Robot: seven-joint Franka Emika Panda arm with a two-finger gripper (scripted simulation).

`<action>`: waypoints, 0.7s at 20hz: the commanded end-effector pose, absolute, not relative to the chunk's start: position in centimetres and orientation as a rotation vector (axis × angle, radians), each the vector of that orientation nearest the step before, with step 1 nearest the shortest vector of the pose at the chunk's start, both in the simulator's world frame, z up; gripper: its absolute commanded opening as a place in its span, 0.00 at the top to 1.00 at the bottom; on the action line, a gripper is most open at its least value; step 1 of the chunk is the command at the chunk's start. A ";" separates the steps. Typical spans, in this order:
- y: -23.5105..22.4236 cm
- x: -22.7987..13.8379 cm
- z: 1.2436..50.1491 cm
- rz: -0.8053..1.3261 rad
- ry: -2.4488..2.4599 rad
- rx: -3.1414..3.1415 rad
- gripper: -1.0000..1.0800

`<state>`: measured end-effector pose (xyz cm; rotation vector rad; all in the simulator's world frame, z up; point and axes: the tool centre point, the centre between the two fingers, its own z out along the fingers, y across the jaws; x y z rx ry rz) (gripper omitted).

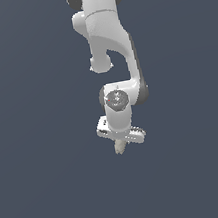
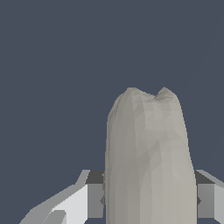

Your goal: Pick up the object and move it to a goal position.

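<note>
step: carry to goal | claw (image 1: 120, 143) clamped on pale bumpy oval object (image 2: 148, 162), which hangs below it | advice: keep the squeeze firm, move smoothly, avoid swinging

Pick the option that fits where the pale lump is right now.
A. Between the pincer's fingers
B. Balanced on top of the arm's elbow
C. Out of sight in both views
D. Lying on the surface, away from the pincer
A: the wrist view shows the object filling the gap between the fingers of the pincer, and the exterior view shows it poking out below.
</note>
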<state>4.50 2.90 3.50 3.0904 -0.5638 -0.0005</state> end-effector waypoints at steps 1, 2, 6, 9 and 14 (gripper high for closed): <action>2.9 4.5 3.5 0.000 -0.564 3.090 1.00; 2.9 4.5 3.6 0.000 -0.564 3.090 1.00; 2.6 4.3 4.4 0.000 -0.564 3.090 1.00; 2.3 4.0 5.5 0.000 -0.564 3.090 1.00; 1.4 3.3 8.5 0.000 -0.564 3.091 1.00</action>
